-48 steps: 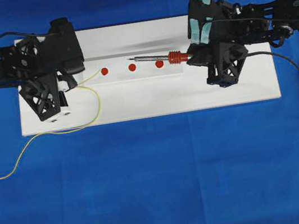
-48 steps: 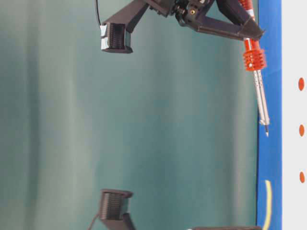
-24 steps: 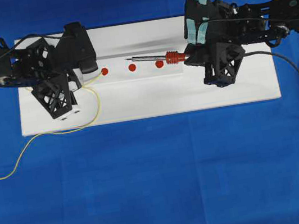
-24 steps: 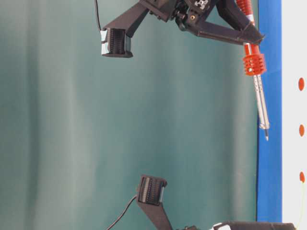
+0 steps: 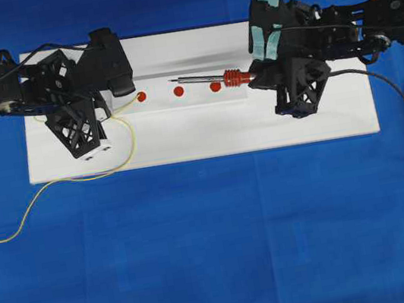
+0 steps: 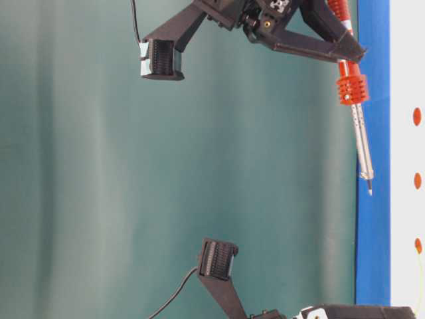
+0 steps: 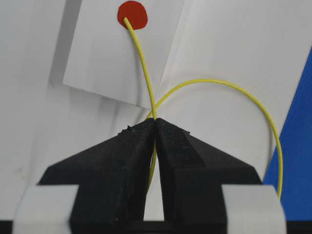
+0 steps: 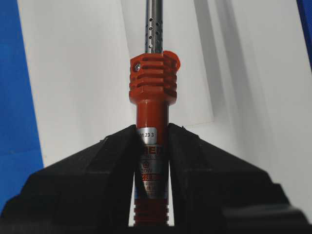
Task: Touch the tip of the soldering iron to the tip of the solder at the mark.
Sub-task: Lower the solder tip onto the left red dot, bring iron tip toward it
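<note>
A white board (image 5: 200, 136) lies on a blue surface (image 5: 217, 249). The left gripper (image 7: 155, 127) has its jaws clamped on the yellow solder (image 7: 141, 61), whose tip rests on the leftmost red mark (image 7: 132, 14). The right gripper (image 8: 152, 134) has its jaws clamped on the soldering iron (image 5: 210, 79), held above the board with its tip near the middle mark (image 5: 178, 90).

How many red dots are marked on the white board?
3, in one row: the left dot at the solder tip, the middle dot below the soldering iron tip, the right dot beside its collar.
</note>
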You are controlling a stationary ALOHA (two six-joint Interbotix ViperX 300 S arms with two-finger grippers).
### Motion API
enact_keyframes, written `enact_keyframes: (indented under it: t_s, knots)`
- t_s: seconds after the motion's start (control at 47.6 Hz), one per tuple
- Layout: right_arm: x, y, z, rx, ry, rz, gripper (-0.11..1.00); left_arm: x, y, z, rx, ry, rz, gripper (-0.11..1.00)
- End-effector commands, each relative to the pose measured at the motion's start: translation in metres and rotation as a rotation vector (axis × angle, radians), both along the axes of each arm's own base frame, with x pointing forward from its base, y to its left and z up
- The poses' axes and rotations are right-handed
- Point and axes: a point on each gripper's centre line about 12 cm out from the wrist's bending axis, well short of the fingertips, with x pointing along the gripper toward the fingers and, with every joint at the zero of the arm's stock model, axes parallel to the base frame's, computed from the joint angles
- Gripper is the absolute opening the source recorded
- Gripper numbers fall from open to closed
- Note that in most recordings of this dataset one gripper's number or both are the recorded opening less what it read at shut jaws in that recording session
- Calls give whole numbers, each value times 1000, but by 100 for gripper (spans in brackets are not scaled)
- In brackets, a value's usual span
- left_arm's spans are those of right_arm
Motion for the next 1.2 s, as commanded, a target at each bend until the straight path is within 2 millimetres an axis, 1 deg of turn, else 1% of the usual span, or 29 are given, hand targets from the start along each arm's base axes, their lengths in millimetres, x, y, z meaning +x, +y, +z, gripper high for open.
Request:
enact_keyframes:
  t_s: [0.0, 0.168, 0.399, 0.609, 0.735, 1.176]
  knots:
    - [10, -1, 13, -12, -40, 6, 6, 5, 2, 8, 6, -29, 2, 3]
    - [22, -3, 13, -9, -27, 13, 6, 5, 1, 8, 5, -26, 0, 3]
    - [42, -5, 4, -6, 22, 30, 6, 5, 1, 8, 6, -24, -2, 3]
    - [59, -1, -4, -8, 46, 57, 6, 6, 1, 9, 9, -26, -6, 3]
    - [62, -1, -6, -8, 54, 61, 6, 6, 1, 9, 9, -26, -6, 3]
    - [64, -4, -10, -22, 65, 65, 6, 6, -1, 9, 8, -27, -10, 3]
